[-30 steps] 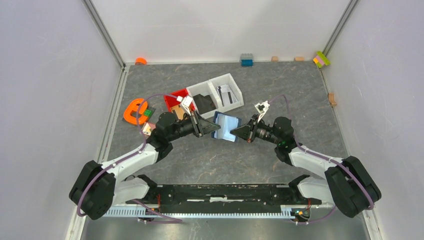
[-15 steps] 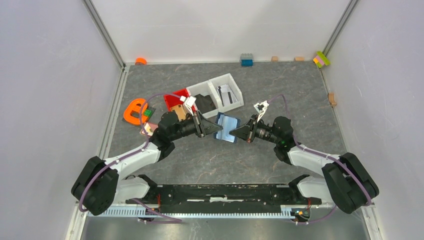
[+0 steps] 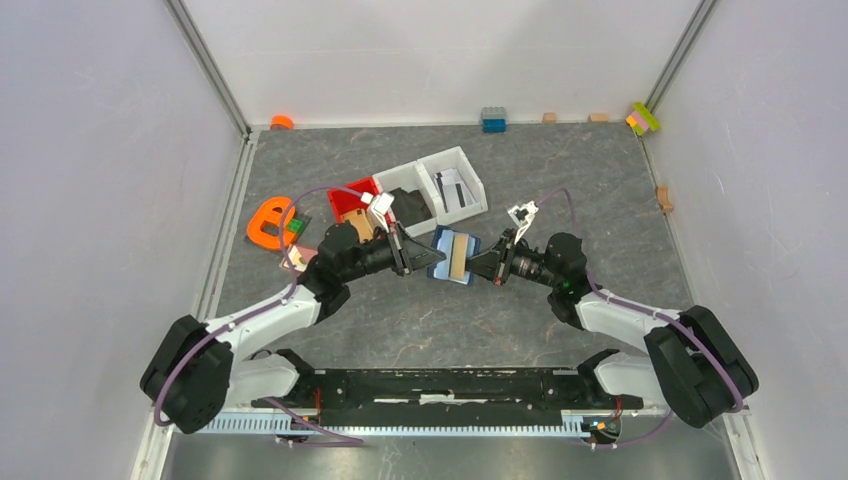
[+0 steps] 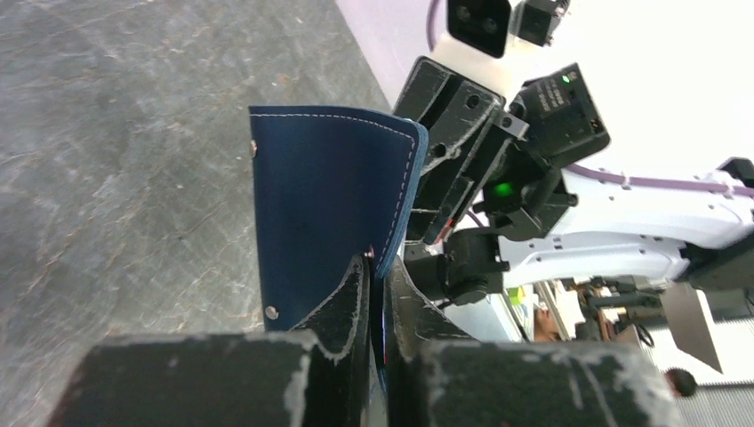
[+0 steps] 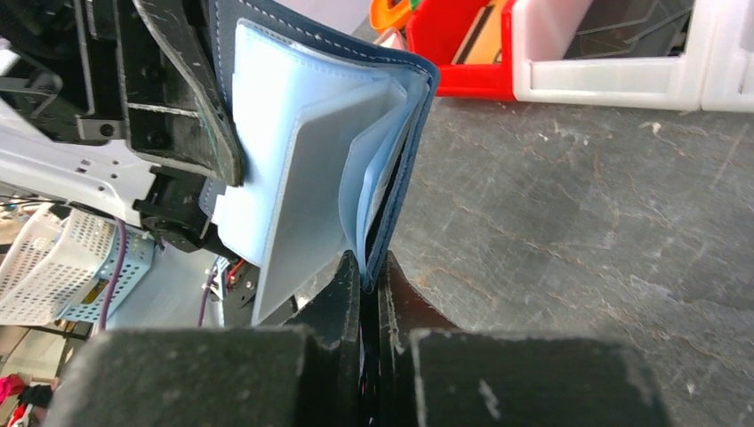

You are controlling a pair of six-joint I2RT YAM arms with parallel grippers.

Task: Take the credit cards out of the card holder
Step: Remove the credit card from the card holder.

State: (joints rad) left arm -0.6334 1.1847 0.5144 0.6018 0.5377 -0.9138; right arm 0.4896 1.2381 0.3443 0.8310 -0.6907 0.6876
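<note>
Card holder [image 3: 455,257] hung at the middle of the top view, gripped from both sides. Its pale blue inside faced up, and its long axis ran roughly top to bottom of the frame, leaning slightly. A tan strip [image 3: 459,255] lay along that axis down the open face. The left gripper [image 3: 432,258] reached in from the left, its fingers pressed together on the holder's left edge. In the left wrist view the navy outer cover [image 4: 329,205] stood up from those fingers [image 4: 351,294], with the stitched edge at the top of the frame. The right gripper [image 3: 478,265] came in from the right and was likewise pinched on the opposite cover. In the right wrist view the pale sleeves [image 5: 302,151] fanned out above its fingers [image 5: 342,285], and the navy edge rose toward the upper right.

Just above the holder in the top view sat the white bin [image 3: 440,185], with the red bin [image 3: 350,195] to its left. Bare grey table [image 3: 560,180] lay open to the lower middle and the upper right of the frame
</note>
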